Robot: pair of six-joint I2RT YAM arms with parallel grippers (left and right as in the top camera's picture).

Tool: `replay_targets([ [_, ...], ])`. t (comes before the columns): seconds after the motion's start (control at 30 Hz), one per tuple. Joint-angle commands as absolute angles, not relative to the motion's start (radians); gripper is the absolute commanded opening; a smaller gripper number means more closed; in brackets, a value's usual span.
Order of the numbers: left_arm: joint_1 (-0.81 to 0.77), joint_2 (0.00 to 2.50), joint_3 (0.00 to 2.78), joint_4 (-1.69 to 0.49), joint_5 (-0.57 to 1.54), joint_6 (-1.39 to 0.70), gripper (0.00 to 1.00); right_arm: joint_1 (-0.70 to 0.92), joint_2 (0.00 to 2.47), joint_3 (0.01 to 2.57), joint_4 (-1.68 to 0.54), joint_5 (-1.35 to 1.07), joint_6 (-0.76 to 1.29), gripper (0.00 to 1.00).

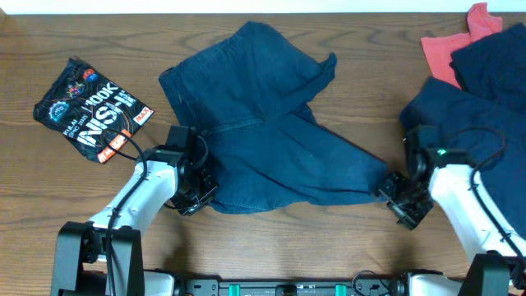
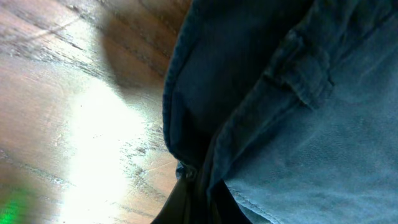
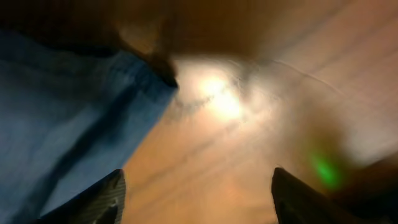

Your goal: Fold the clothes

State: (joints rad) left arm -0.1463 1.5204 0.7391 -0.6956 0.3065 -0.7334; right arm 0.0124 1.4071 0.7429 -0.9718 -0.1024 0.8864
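Dark blue shorts (image 1: 271, 123) lie crumpled across the middle of the wooden table. My left gripper (image 1: 200, 195) is shut on the shorts' waistband edge at their lower left; the left wrist view shows the denim (image 2: 292, 106) pinched between the fingers (image 2: 198, 202). My right gripper (image 1: 400, 200) is open at the shorts' lower right corner. In the right wrist view its fingers (image 3: 196, 193) stand wide apart over bare wood, with the blue cloth edge (image 3: 68, 118) beside the left finger.
A black printed plastic bag lies at the far left. A pile of navy clothes (image 1: 477, 78) and a red garment (image 1: 460, 37) sit at the back right, close to the right arm.
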Motion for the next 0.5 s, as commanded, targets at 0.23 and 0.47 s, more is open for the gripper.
replay_targets([
  [0.23,-0.147,1.515,0.735,-0.737,0.279,-0.734,0.06,0.043,1.393,0.507,-0.518,-0.027,1.028,0.86],
  [0.47,-0.147,1.515,0.735,-0.797,0.28,-0.693,0.06,0.043,1.393,0.495,-0.47,-0.014,1.014,0.01],
])
